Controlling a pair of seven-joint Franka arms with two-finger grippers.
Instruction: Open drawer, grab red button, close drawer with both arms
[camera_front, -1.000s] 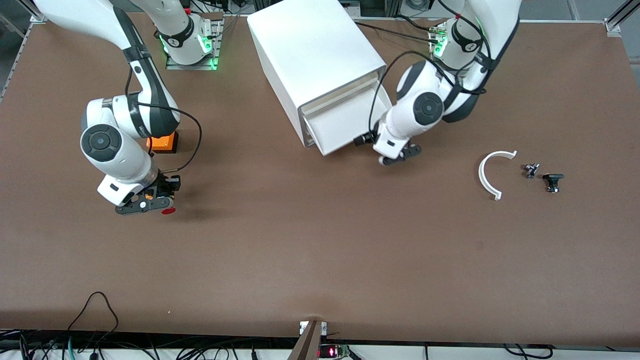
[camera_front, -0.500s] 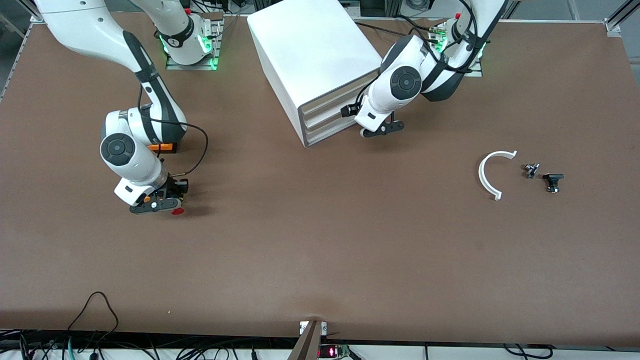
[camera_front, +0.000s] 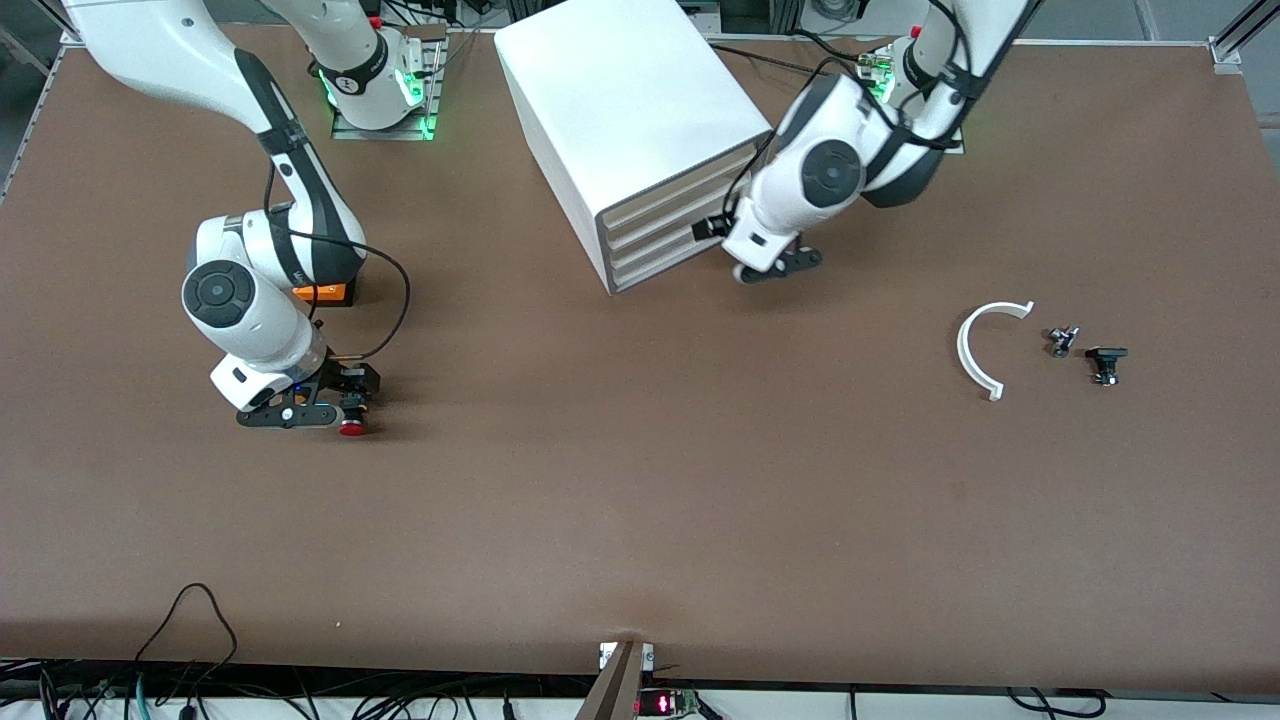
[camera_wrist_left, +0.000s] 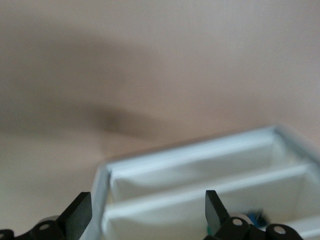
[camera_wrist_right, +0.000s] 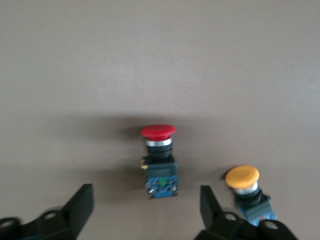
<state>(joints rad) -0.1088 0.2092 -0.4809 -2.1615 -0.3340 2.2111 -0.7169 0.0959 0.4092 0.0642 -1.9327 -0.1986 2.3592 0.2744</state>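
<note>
The white box cabinet (camera_front: 640, 130) near the arms' edge shows 4 beige drawer (camera_front: 665, 235) fronts, all flush, light plastic. The left gripper (camera_front: 775, 265) hangs open just before them. Toward the right arm's end, the right gripper (camera_wrist_right: 145, 215) hovers spread over the small red-capped black button (camera_wrist_right: 159, 160) lying on the table: rigid, light; best pinched on the body. No writing readable.

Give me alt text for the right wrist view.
A red button lies on the brown table, between the open right gripper fingers. An orange-yellow button sits beside it.
</note>
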